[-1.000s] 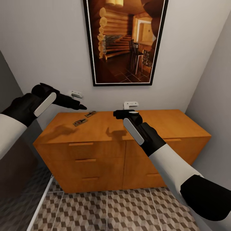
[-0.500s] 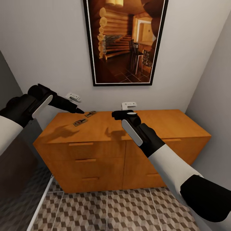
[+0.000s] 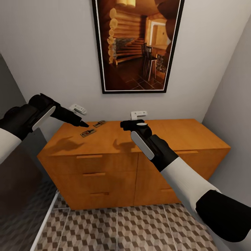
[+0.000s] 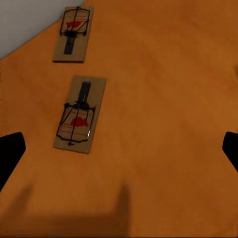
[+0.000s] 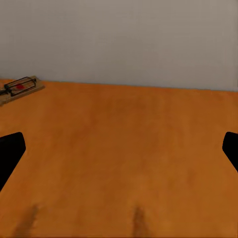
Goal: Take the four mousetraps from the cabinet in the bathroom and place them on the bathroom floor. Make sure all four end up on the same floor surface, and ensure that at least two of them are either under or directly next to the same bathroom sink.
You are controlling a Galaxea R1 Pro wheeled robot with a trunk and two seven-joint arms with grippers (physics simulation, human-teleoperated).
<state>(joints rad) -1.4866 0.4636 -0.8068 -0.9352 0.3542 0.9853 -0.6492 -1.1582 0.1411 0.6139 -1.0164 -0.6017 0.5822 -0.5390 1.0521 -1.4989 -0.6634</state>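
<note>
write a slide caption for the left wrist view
Two mousetraps lie flat on the orange cabinet top, between the open left gripper fingertips.

Two mousetraps (image 3: pixel 93 128) flat on cabinet (image 3: pixel 134 164) top, left rear. Left tool (image 3: pixel 83 123) hovers just beside them; jaw state unclear. Right tool (image 3: pixel 129 124) above top centre. Framed picture (image 3: pixel 137 45) on wall. Bathroom floor (image 3: pixel 125 228) below.

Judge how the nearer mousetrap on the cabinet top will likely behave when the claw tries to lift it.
The nearer mousetrap looks like a thin flat wooden plate, so probably stiff and light. Lying flush on the cabinet top, it offers little edge, so it may slide rather than lift. Its wire parts could snag or bend.
</note>
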